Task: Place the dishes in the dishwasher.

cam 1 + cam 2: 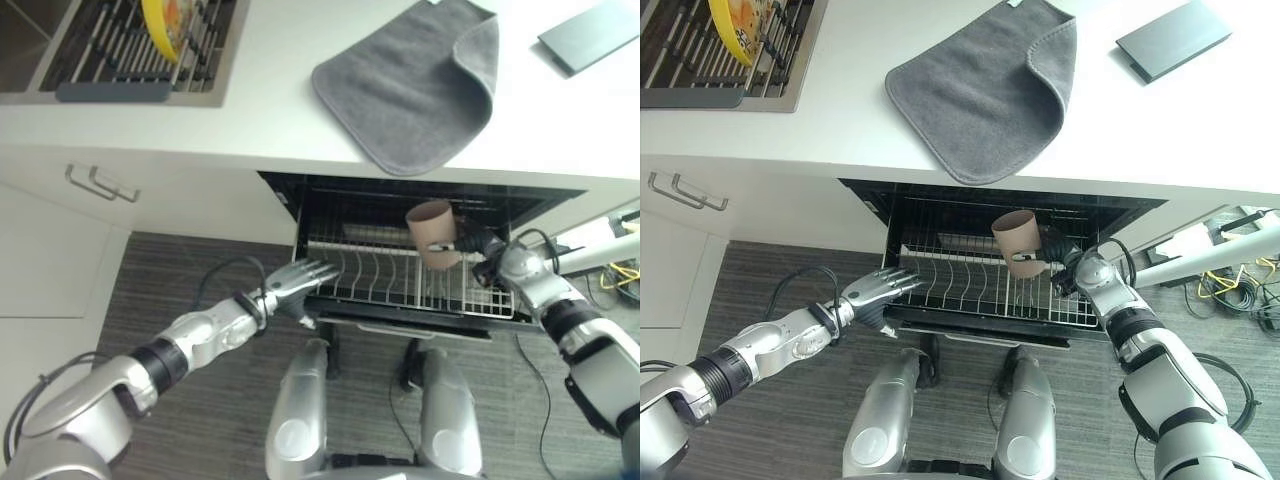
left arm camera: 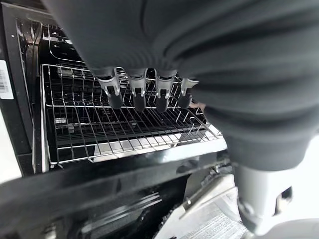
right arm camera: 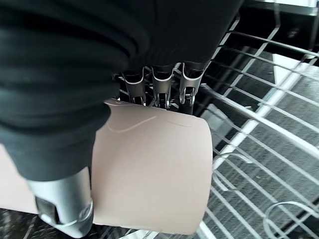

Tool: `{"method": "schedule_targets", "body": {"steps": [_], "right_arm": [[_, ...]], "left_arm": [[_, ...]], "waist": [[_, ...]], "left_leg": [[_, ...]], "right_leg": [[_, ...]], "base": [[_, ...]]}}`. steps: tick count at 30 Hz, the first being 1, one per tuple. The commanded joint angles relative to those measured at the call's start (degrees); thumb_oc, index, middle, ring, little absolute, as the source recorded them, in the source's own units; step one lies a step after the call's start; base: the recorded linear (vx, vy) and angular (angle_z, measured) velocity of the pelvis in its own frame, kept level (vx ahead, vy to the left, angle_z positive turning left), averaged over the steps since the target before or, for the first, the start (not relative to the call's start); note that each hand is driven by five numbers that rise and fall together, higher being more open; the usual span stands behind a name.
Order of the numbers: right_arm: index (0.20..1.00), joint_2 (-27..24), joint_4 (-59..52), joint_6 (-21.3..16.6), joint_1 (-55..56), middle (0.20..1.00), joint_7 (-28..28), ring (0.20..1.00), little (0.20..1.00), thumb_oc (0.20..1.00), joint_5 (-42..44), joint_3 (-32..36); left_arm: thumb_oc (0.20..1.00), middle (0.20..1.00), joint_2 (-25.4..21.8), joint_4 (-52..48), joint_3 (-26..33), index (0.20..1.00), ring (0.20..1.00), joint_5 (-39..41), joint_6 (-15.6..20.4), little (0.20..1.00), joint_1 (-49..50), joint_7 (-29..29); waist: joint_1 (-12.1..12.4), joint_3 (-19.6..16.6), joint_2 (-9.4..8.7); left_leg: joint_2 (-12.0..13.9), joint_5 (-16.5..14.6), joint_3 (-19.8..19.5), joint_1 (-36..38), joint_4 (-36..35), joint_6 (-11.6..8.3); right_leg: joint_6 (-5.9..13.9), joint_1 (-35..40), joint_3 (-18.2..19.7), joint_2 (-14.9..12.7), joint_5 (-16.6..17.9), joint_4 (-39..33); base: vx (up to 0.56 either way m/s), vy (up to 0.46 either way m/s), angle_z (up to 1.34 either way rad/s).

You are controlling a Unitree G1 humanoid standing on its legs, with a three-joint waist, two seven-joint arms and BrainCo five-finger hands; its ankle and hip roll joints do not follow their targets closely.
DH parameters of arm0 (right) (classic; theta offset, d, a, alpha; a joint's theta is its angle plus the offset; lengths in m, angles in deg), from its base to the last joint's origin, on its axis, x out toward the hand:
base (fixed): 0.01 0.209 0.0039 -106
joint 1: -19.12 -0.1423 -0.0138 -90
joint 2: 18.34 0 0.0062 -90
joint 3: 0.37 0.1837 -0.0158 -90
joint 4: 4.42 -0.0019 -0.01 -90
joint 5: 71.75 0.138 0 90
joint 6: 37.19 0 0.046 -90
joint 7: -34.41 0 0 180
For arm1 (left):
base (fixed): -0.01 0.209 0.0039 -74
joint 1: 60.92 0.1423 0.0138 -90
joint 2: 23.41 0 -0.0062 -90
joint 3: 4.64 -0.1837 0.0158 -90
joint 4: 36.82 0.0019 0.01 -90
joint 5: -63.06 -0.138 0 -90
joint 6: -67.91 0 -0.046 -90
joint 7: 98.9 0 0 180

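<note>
The left robot hand [image 1: 292, 283] hovers at the front left corner of the pulled-out dishwasher rack [image 1: 400, 290], fingers straight and relaxed, grasping nothing. The right robot hand [image 1: 1065, 258] is at the rack's right side, fingers curled round a beige mug [image 1: 1019, 240], which hangs tilted just above the wire tines, its open mouth facing up and away from the robot. The right wrist view shows the fingers [image 3: 160, 87] wrapped over the mug's wall with the rack's wires past it. The rack sits in the open dishwasher [image 1: 1120, 215] under the white tabletop [image 1: 270, 110]. On the tabletop lie a grey folded cloth [image 1: 415, 85] and, further right, a dark flat slab [image 1: 1170, 38]. Far left, a yellow dish [image 1: 160, 25] stands in a sink drying rack [image 1: 110, 50]
</note>
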Motion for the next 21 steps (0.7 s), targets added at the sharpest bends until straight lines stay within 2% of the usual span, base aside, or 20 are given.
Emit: {"method": "schedule_targets", "body": {"steps": [1, 4, 7, 10, 14, 17, 19, 21], "right_arm": [[0.2, -0.23, 3.92, -3.22, -2.63, 0.2, 1.69, 0.2, 0.2, 0.2, -0.13, 3.2], [0.2, 0.45, 6.38, -3.51, -3.49, 0.2, 1.94, 0.2, 0.2, 0.2, 0.76, 4.05], [0.2, 1.28, 7.79, -1.45, -4.72, 0.2, 2.03, 0.2, 0.2, 0.2, 5.73, 5.22], [0.2, 2.13, 8.03, 0.53, -6.25, 0.2, 4.34, 0.2, 0.2, 0.2, 4.66, 6.67], [0.2, 2.59, 8.69, 3.24, -8.09, 0.2, 9.22, 0.2, 0.2, 0.2, 4.26, 7.72], [0.2, 2.64, 9.56, 3.51, -8.63, 0.2, 11.45, 0.2, 0.2, 0.2, 4.16, 9.03], [0.2, 3.34, 10.49, 2.73, -9.42, 0.2, 16.35, 0.2, 0.2, 0.2, 3.72, 10.02], [0.2, 3.31, 10.35, 3.66, -10.46, 0.2, 19.99, 0.2, 0.2, 0.2, 1.79, 10.44]], "left_arm": [[1.0, 1.0, 0.73, -5.09, -1.38, 1.0, 1.0, 3.71, -0.54, 1.0, -0.36, -0.87], [1.0, 1.0, 0.92, -5.2, -1.97, 1.0, 1.0, 4.22, -0.76, 1.0, -1.41, -0.74], [1.0, 1.0, 1.05, -5.66, -2.56, 1.0, 1.0, 3.79, -0.15, 1.0, -2.3, -0.83], [1.0, 1.0, 0.6, -6.99, -2.34, 1.0, 1.0, 4.19, -0.07, 1.0, -3.27, -0.25], [1.0, 1.0, 0.27, -9.27, -1.91, 1.0, 1.0, 6.59, -1.21, 1.0, -4.79, 0.98], [1.0, 1.0, 0.89, -10.79, -1.6, 1.0, 1.0, 7.24, -2.38, 1.0, -4.98, 2.09], [1.0, 1.0, 1.86, -10.74, -2.15, 1.0, 1.0, 7.32, -3.24, 1.0, -4.85, 2.11], [1.0, 1.0, 2.25, -10.58, -2.33, 1.0, 1.0, 6.81, -3.54, 1.0, -4.48, 1.55]], "waist": [[1.5, -1.5, 1.14], [1.44, -1.0, 1.54], [1.39, -0.52, 1.89], [1.3, -0.07, 2.27], [1.21, 0.24, 2.75], [1.18, 0.25, 2.99], [1.19, 0.25, 3.29], [1.17, 0.25, 3.45]], "left_leg": [[1.34, 1.65, 0.86, 3.69, -2.49, 0.66], [1.22, 1.87, 1.03, 3.22, -2.65, 0.68], [1.07, 2.0, 1.33, 3.15, -2.94, 0.66], [1.02, 2.11, 1.7, 2.77, -2.99, 0.57], [0.89, 2.48, 2.25, 2.47, -3.52, 0.37], [0.75, 2.53, 2.48, 2.18, -3.78, 0.42], [0.67, 2.45, 2.59, 1.54, -3.51, 0.54], [0.57, 2.57, 2.85, 1.0, -3.7, 0.52]], "right_leg": [[2.84, -0.9, -1.46, -2.84, 8.54, -2.79], [2.69, -1.35, -1.38, -2.65, 8.74, -3.0], [2.5, -1.45, -1.43, -2.51, 8.74, -3.17], [2.38, -1.8, -1.35, -2.48, 8.67, -3.14], [2.18, -1.95, -1.36, -2.31, 8.72, -3.66], [1.99, -2.24, -1.36, -2.16, 8.76, -3.96], [1.86, -2.77, -1.25, -2.15, 8.73, -3.77], [1.85, -3.26, -1.2, -1.94, 8.76, -3.93]], "base": [[0.0, 0.0, 0.0], [-0.01, 0.004, 0.0], [-0.01, 0.018, -0.03], [-0.02, 0.021, -0.02], [-0.01, 0.036, -0.03], [0.01, 0.043, -0.04], [0.01, 0.034, -0.12], [-0.02, 0.03, -0.11]]}}
